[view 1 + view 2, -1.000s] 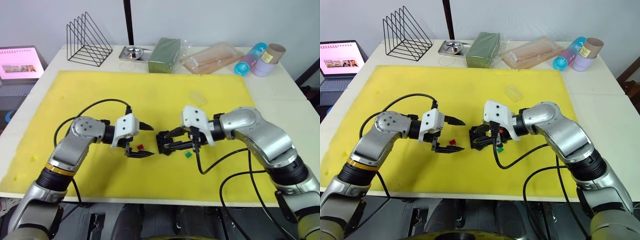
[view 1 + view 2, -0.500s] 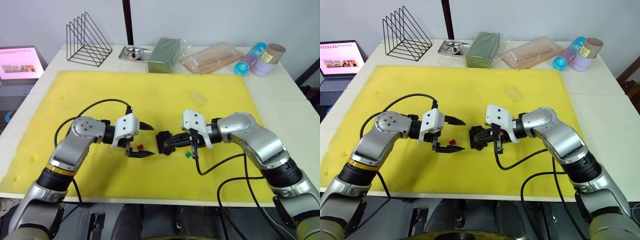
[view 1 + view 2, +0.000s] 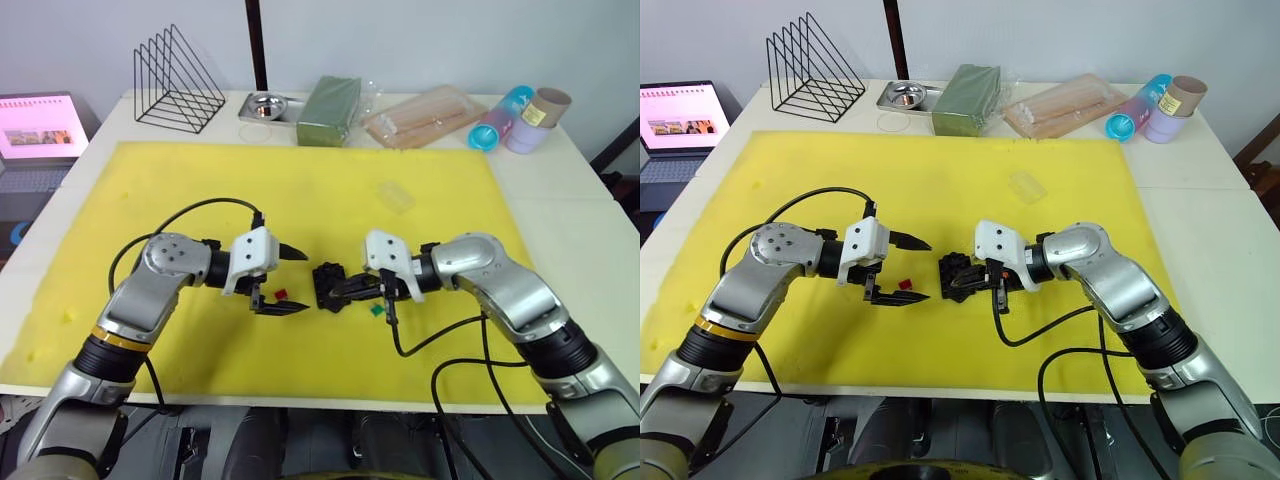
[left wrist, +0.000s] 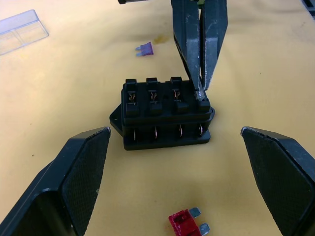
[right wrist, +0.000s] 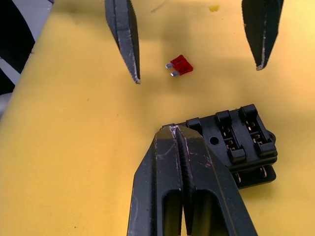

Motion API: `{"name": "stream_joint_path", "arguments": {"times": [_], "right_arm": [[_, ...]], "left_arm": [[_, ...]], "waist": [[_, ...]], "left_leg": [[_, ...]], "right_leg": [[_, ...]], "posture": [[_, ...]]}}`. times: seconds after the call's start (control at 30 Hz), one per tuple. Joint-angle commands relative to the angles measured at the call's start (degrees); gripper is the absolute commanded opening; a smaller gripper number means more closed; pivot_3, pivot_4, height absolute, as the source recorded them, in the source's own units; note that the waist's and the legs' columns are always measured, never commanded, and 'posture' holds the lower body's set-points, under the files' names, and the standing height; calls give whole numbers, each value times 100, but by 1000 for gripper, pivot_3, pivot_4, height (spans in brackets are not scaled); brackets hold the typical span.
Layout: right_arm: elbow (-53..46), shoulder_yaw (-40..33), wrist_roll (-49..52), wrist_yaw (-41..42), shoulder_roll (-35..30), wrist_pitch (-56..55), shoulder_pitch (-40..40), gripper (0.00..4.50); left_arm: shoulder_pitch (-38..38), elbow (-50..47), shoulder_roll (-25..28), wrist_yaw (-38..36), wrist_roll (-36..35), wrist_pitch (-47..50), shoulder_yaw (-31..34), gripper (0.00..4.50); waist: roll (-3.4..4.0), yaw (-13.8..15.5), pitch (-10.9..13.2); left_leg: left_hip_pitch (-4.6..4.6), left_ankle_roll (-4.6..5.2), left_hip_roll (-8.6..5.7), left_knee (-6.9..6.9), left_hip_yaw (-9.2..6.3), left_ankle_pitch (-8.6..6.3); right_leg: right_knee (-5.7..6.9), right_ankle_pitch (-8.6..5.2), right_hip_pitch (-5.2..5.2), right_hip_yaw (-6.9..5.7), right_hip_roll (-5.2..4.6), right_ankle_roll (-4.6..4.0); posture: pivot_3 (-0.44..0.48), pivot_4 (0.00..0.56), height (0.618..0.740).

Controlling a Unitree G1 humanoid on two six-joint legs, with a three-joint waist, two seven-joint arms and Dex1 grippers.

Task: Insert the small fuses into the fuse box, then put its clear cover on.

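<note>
Small black slotted plastic fuse box (image 4: pixel 162 112) on yellow foam mat (image 3: pixel 300 190); right claw (image 4: pixel 201 91) pressed together, tips at end slot; left claw (image 3: pixel 290 279) spread astride tiny red blade fuse (image 4: pixel 185 222); risk: sideways nudge shifts unclamped box, skewing any fuse.

Bright, even light is falling from above, washing the yellow mat (image 3: pixel 300 190) without glare. Soft, short shadows are sitting under the fuse box (image 4: pixel 165 113) and the red fuse (image 4: pixel 186 222). Near the lens, the left gripper's fingers (image 4: pixel 81 172) are blurring slightly.
</note>
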Motion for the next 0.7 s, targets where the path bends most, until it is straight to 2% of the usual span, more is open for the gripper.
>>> {"name": "stream_joint_path", "arguments": {"times": [0.03, 0.4, 0.7], "right_arm": [[223, 203, -327, 41, -115, -66, 162, 33], [453, 295, -629, 51, -143, -472, 257, 33], [149, -172, -88, 44, 6, -22, 7, 33]], "left_arm": [[-105, -98, -4, 36, -4, -84, 45, 4500], [-135, -54, -24, 41, -13, -75, 51, 4500], [-172, 2, -17, 26, -8, -102, 60, 4500]], "waist": [[0, 1, 0], [0, 2, 0], [0, 5, 0]], "left_leg": [[0, 0, 0, 0, 0, 0], [2, 0, 0, 0, -1, 0], [4, 0, 0, 0, -1, 0]], "right_leg": [[0, 0, 0, 0, 0, 0], [0, 0, 3, 0, 0, 0], [0, 0, 5, 0, 0, 0]], "posture": [[0, 150, 740], [0, 150, 740], [0, 150, 740]]}}
